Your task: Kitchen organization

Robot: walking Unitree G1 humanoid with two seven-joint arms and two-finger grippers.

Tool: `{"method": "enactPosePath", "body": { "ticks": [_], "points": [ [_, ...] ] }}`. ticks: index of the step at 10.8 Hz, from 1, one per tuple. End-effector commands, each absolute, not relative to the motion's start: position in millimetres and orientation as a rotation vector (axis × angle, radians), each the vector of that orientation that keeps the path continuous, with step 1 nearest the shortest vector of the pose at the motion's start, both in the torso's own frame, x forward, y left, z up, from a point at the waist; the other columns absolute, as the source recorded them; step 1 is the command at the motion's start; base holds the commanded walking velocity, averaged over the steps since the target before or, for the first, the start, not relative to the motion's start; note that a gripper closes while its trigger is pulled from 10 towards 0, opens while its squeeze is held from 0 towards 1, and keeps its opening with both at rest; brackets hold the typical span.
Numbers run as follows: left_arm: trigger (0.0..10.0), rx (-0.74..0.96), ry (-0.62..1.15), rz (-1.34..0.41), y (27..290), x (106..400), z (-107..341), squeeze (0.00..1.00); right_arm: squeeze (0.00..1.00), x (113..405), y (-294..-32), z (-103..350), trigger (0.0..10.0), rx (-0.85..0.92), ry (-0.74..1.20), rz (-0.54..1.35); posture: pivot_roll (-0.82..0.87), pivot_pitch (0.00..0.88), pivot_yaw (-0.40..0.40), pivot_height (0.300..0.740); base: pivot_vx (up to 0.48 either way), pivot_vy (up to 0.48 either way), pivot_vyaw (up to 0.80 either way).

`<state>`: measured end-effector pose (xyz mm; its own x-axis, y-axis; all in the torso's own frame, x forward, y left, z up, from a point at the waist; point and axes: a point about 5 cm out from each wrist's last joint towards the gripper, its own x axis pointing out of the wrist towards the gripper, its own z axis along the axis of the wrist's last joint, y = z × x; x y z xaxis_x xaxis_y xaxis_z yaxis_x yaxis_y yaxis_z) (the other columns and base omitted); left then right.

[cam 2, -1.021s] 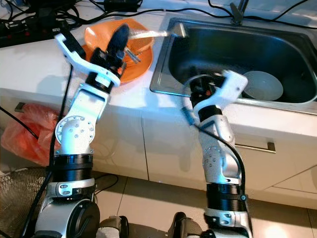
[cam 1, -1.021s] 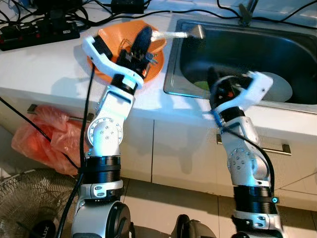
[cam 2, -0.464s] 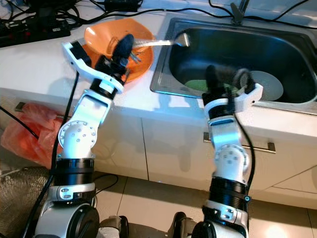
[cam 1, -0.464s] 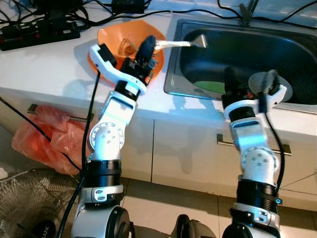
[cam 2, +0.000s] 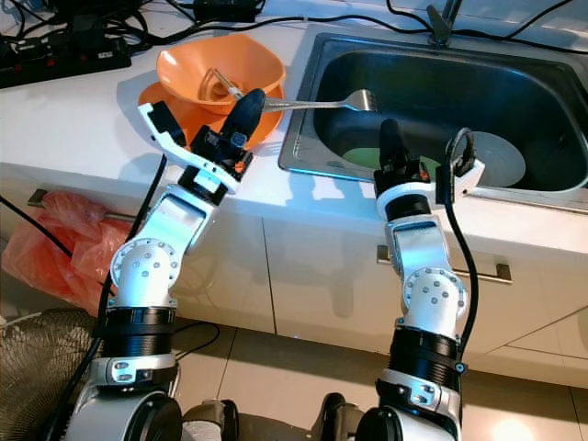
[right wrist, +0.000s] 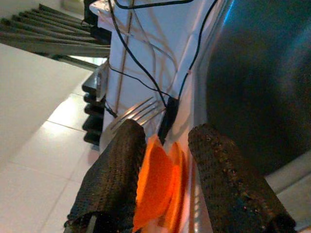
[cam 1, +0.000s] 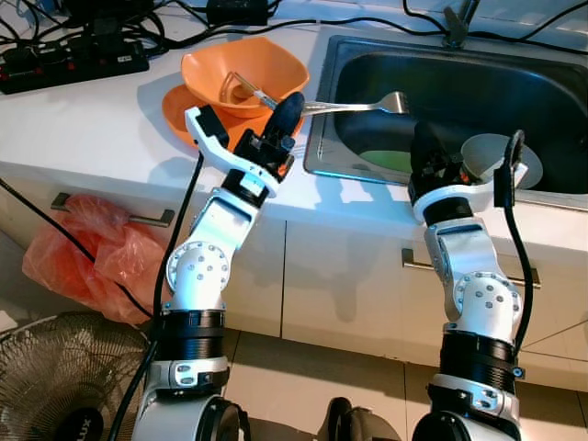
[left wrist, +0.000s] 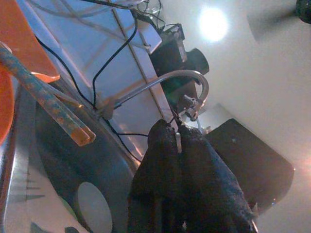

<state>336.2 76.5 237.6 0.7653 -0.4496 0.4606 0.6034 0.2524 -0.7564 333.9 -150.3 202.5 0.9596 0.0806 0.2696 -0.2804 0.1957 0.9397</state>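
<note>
Fingers (left wrist: 194, 184): black, pressed together.
Faucet (left wrist: 165, 85): curved, beyond the fingertips.
Sink (left wrist: 68, 160): holds a round plate (left wrist: 93, 206).
Orange bowl (left wrist: 19, 43): near the sink.

I see a white countertop (cam 1: 101, 119) along the top, with a steel sink (cam 1: 441, 69) set into it on the right. Black cables and a power strip (cam 1: 69, 60) lie at its back edge. Under the counter are pale cabinet doors (cam 1: 340, 285) with metal bar handles (cam 1: 115, 209). The floor (cam 1: 303, 386) has light beige tiles. An orange plastic bag (cam 1: 83, 262) sits against the cabinet on the left, near a fan grille (cam 1: 55, 377). Light reflects brightly on the counter.
</note>
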Motion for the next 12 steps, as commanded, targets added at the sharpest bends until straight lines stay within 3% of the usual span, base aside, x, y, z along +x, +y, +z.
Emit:
{"method": "enactPosePath", "body": {
  "ticks": [1, 12],
  "points": [
    [10.0, -1.224, -0.115, -0.784, 46.4, 325.8, 230.1, 0.00, 0.00, 334.7, -143.2, 212.8, 10.0, 1.398, -0.200, 0.293, 0.13, 0.142, -0.004, 0.740, 0.000, 0.000, 0.00],
    [10.0, -1.280, -0.049, -0.830, 36.5, 318.5, 224.6, 0.00, 0.00, 341.2, -144.5, 221.1, 10.0, 1.444, -0.250, 0.325, 0.14, 0.144, -0.002, 0.740, 0.000, 0.000, 0.00]
  ]
}}
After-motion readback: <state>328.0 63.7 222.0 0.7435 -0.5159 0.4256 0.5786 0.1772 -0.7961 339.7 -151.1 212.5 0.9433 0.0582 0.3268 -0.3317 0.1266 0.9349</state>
